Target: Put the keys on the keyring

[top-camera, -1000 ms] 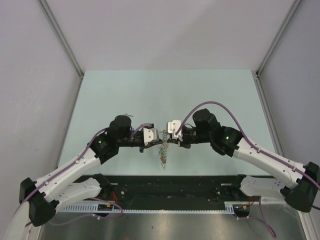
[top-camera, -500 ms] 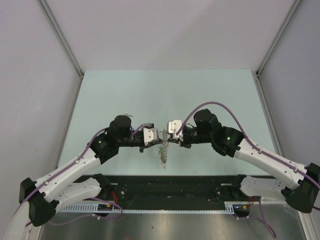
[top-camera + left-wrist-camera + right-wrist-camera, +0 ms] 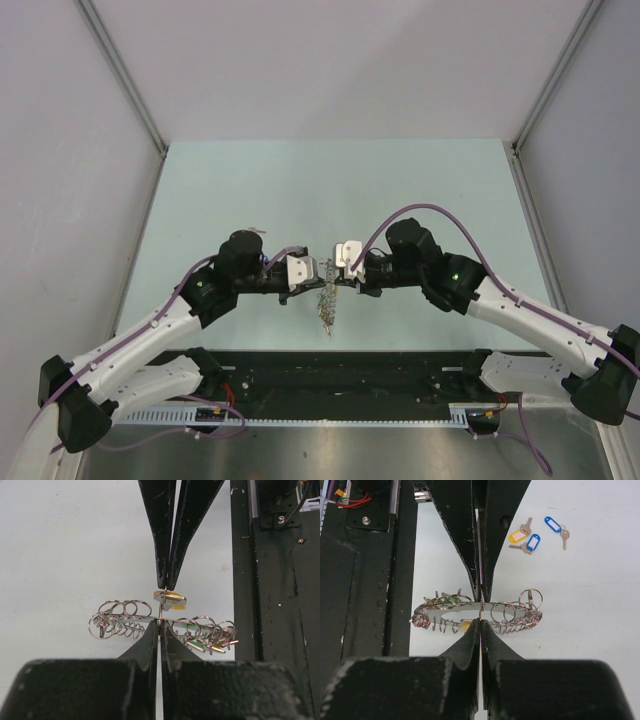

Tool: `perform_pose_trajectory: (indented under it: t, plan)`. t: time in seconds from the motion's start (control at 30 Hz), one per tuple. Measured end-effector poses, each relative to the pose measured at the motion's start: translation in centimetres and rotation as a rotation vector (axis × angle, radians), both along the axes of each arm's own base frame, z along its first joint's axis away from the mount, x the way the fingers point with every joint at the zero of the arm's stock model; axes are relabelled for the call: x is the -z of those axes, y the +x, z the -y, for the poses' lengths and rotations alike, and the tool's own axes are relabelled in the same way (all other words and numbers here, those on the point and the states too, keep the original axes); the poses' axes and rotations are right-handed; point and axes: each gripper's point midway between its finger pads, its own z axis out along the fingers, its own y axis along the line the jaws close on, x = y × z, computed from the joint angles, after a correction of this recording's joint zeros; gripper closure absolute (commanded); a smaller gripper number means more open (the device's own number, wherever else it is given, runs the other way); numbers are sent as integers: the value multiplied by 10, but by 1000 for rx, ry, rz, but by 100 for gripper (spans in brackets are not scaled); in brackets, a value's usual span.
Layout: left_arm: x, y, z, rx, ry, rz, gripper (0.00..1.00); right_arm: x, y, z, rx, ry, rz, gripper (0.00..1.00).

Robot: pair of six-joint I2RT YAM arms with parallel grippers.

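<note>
Two grips hold the keyring (image 3: 502,612) above the tabletop (image 3: 590,605): left pincer (image 3: 159,625) and right pincer (image 3: 480,622) pinch it from opposite sides. Three keys (image 3: 533,542) lie loose beyond. I judge I'm steadying the ring; next, one pincer must let go and fetch a key.

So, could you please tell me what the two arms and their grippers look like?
The left arm and right arm have white shells, black joint housings and purple cables running along them. Each forearm shows a small green light. The left gripper and right gripper have white bodies and slim black tapering fingers.
</note>
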Motion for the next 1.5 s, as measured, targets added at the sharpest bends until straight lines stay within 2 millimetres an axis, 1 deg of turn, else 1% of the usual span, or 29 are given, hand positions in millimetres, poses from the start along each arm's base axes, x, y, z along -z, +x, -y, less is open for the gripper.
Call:
perform_pose_trajectory:
  t: [0.63, 1.5]
  plan:
    - [0, 0, 0, -1, 0, 0, 100, 2, 4, 1, 21, -11, 6, 100]
    - [0, -1, 0, 5, 0, -1, 100, 4, 2, -1, 17, -15, -3, 100]
